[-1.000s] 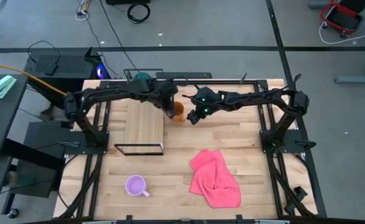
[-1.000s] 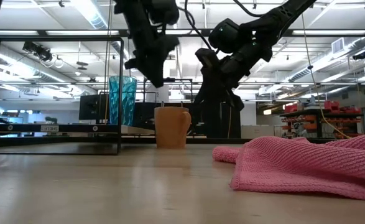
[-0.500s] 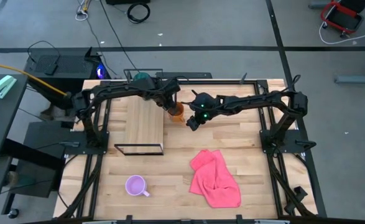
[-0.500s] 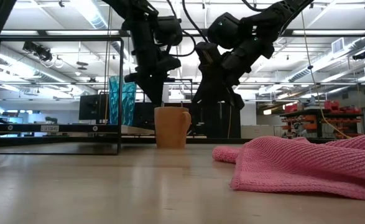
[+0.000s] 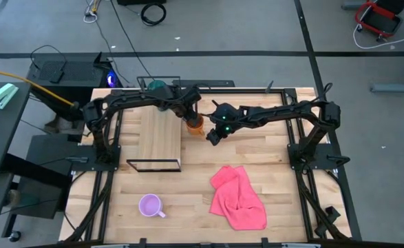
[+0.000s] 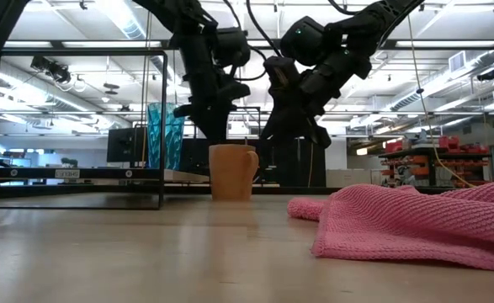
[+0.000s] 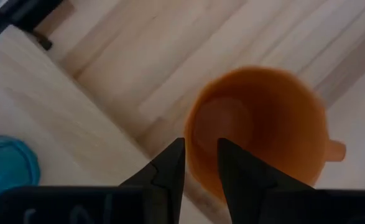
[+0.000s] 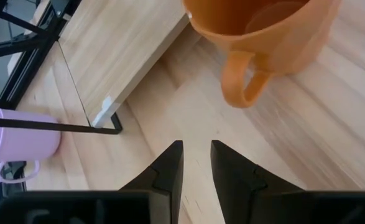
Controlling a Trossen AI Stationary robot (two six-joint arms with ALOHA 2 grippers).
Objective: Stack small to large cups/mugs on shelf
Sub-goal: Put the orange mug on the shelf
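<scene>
**A:** Three vessels out there, and not a readable word on any of them. No brand, no label; the small tag on the shelf frame in the low view is too small to make out.

**B:** Where do they stand?

**A:** Orange mug sits on the worktop just off the shelf's right edge, handle pointing away from it. Teal tumbler is at the shelf's far end. Lilac mug stands alone near the front edge, well apart from the rest.

**B:** And the pincers?

**A:** Left pincer is right over the orange mug, fingers straddling its rim with a gap showing, one inside, one outside; not clenched on it. Right pincer hovers just beside the mug on its handle side, fingers parted, grasping nothing.

**B:** Room to move?

**A:** Shelf plank is bare along most of its length. A pink cloth takes the front right; open wood lies between it and the lilac mug.
</scene>
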